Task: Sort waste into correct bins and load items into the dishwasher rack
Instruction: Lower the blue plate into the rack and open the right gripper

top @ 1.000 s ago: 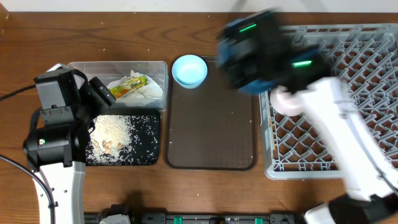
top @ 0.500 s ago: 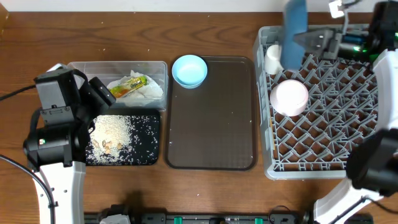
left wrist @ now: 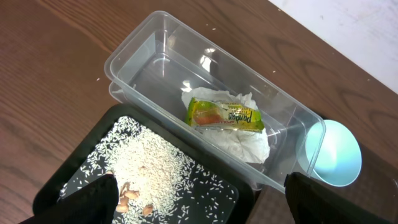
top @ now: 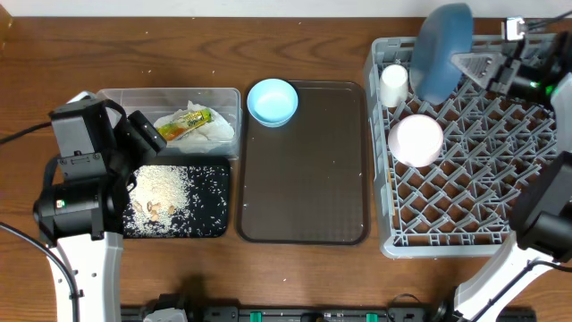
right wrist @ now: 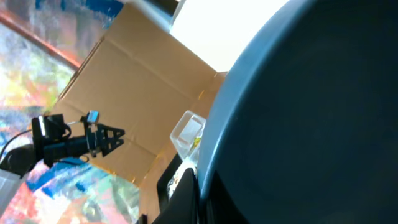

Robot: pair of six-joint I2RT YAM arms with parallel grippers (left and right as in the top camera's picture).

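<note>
The large dark-blue bowl (top: 441,49) stands on edge over the far edge of the grey dishwasher rack (top: 465,210), and my right gripper (top: 465,63) is shut on its rim. In the right wrist view the bowl (right wrist: 311,112) fills the right half of the frame, its rim pinched at my right gripper (right wrist: 202,199). A white cup (top: 394,85) and an upturned pale-pink bowl (top: 416,140) sit in the rack. My left gripper (left wrist: 202,205) hangs open over the black tray (left wrist: 74,171) of rice (left wrist: 149,168). The clear tub (left wrist: 134,43) holds the napkin (left wrist: 245,140) and the wrapper (left wrist: 225,116).
A small light-blue bowl (top: 272,101) sits at the far left corner of the brown serving tray (top: 304,179), which lies between the bins and the rack. Bare wooden table (top: 54,54) surrounds the bins on the left.
My right arm has swung right from above the brown tray to the rack's far edge, carrying the dark-blue bowl. The left arm has not moved.
</note>
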